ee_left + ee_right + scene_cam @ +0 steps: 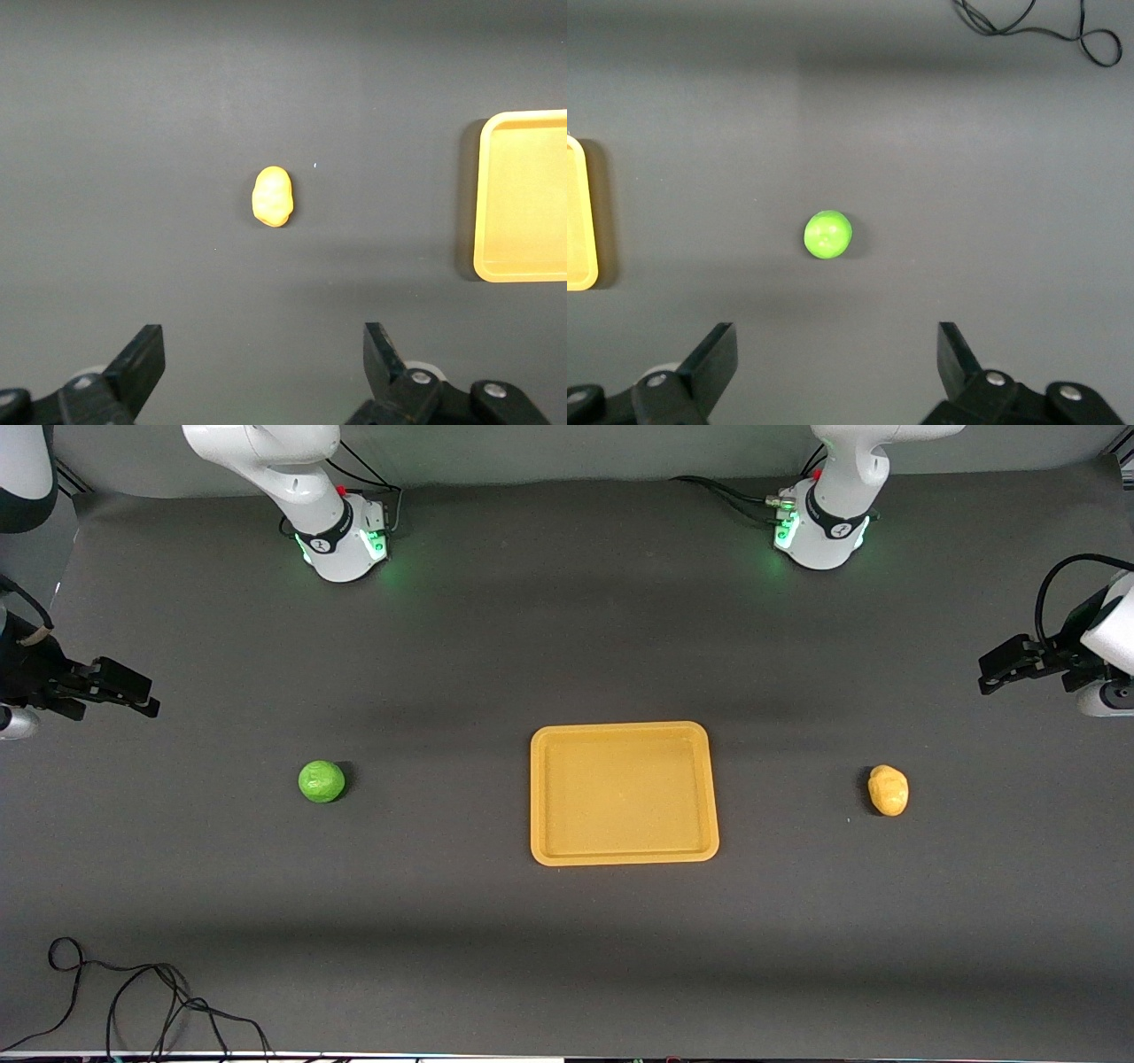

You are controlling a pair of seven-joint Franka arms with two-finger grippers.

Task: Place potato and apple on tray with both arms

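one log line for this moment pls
stage: pre-grasp | left gripper: open, above potato | right gripper: open, above apple | tray: empty, between them

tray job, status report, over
Left end effector open, up over the table by the potato. Right end effector open, by the apple. Tray bare. Nothing in the way.
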